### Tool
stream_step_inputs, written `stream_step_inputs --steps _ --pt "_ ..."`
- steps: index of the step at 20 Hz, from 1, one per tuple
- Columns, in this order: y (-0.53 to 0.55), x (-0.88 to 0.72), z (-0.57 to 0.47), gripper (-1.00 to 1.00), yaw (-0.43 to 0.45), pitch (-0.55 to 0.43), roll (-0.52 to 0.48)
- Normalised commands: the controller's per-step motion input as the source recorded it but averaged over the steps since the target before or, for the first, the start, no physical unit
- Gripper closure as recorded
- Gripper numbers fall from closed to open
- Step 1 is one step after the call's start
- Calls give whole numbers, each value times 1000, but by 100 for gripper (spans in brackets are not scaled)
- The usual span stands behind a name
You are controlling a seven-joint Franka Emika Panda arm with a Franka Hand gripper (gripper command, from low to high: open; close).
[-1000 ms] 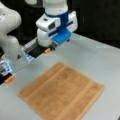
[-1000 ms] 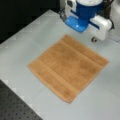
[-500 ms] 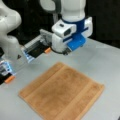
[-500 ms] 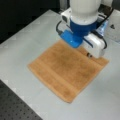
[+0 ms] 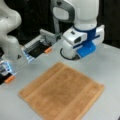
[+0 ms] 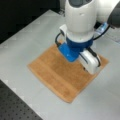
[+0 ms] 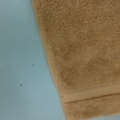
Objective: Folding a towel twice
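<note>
Even bright light; all views soft, blurry; dark bkgd behind.

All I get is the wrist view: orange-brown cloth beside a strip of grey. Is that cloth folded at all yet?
Observer: No. In both front views the towel lies spread flat, one layer, on the table.
Operator: Where is the claw thing?
Observer: The gripper hangs over the towel's edge toward a front view's top; no part of the towel is lifted.
Operator: Anything else around?
Observer: A second white arm stands at a front view's left, off the towel.
</note>
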Motion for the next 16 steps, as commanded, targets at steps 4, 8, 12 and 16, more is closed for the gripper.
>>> stream_step_inputs --steps 4,8,12,16 --pt "181 309 -135 -100 -212 186 -71" --pt "162 346 -175 -100 -190 57 -100" --pt "172 344 -139 -100 -115 49 -150" --pt "117 386 -54 -100 -32 100 -215"
